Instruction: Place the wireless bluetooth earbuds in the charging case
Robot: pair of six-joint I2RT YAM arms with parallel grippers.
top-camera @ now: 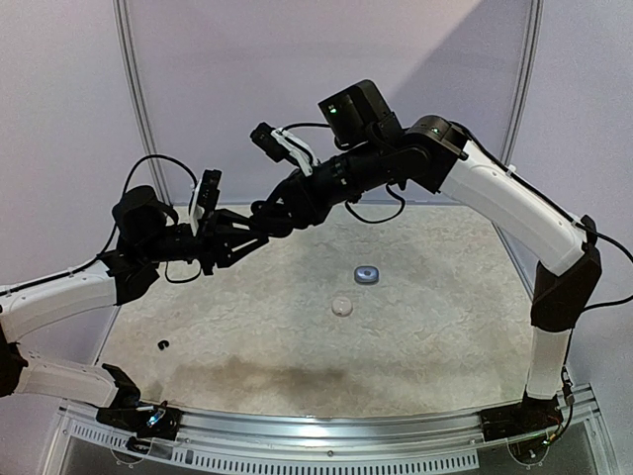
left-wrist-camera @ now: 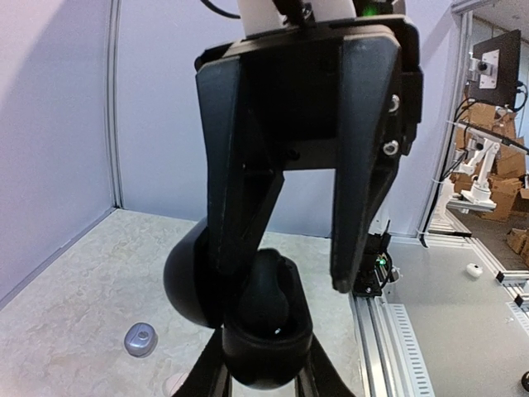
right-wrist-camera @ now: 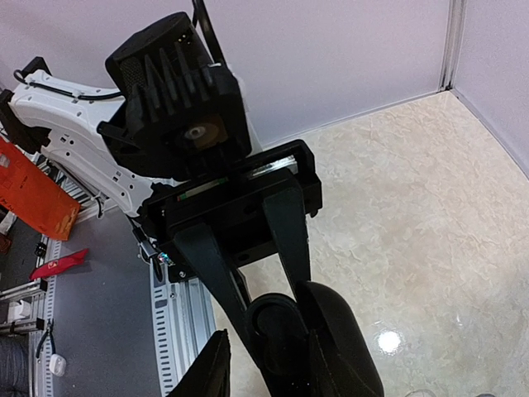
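My left gripper [left-wrist-camera: 264, 368] is shut on a black charging case [left-wrist-camera: 263, 356], held up in the air with its lid [left-wrist-camera: 183, 281] swung open to the left. A black earbud [left-wrist-camera: 271, 302] sits in the case's cavity. My right gripper [left-wrist-camera: 289, 298] reaches down from above, open; one finger rests at the earbud and the lid, the other hangs free beside the case. In the top view both grippers [top-camera: 237, 242] [top-camera: 259, 220] meet above the table's back left. Another tiny black earbud [top-camera: 163, 344] lies on the table at the front left.
A silvery-grey pebble-shaped case [top-camera: 367, 274] and a small white round case [top-camera: 341, 306] lie mid-table on the marbled top [top-camera: 435, 327]. Walls close the back and sides. A slotted metal rail [top-camera: 326, 435] runs along the near edge.
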